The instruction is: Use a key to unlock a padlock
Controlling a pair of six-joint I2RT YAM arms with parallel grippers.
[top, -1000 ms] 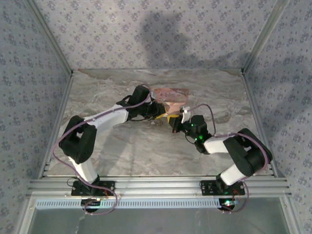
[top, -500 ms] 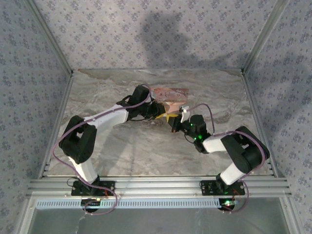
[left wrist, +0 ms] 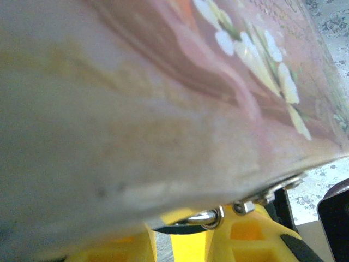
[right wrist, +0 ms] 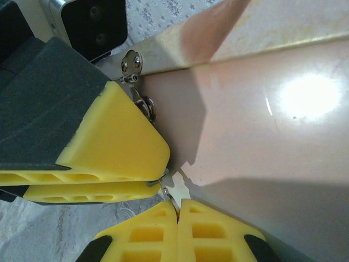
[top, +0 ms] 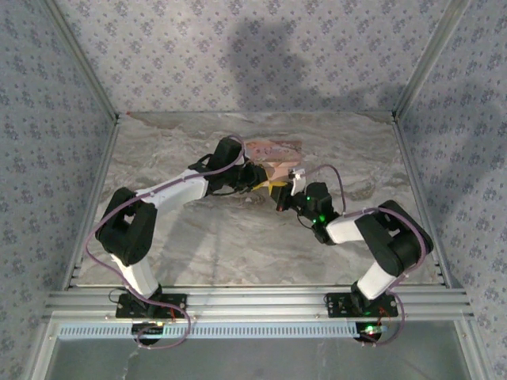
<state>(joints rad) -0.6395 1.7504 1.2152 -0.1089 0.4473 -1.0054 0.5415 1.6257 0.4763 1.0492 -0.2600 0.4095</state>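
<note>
1. The right gripper [top: 283, 201], pads pressed together on a thin silvery sliver judged to be the key [right wrist: 168, 194], is edging toward ten o'clock. Over the past second it has been closing on the left gripper [top: 269, 187].
2. The left gripper is staying put at the six o'clock edge of the pink box [top: 273, 149]. Its pads are pinching narrowly around the padlock [left wrist: 206, 218], of which just a silvery loop is showing.
3. Insertion is looking imminent, though the keyhole is hidden.
</note>
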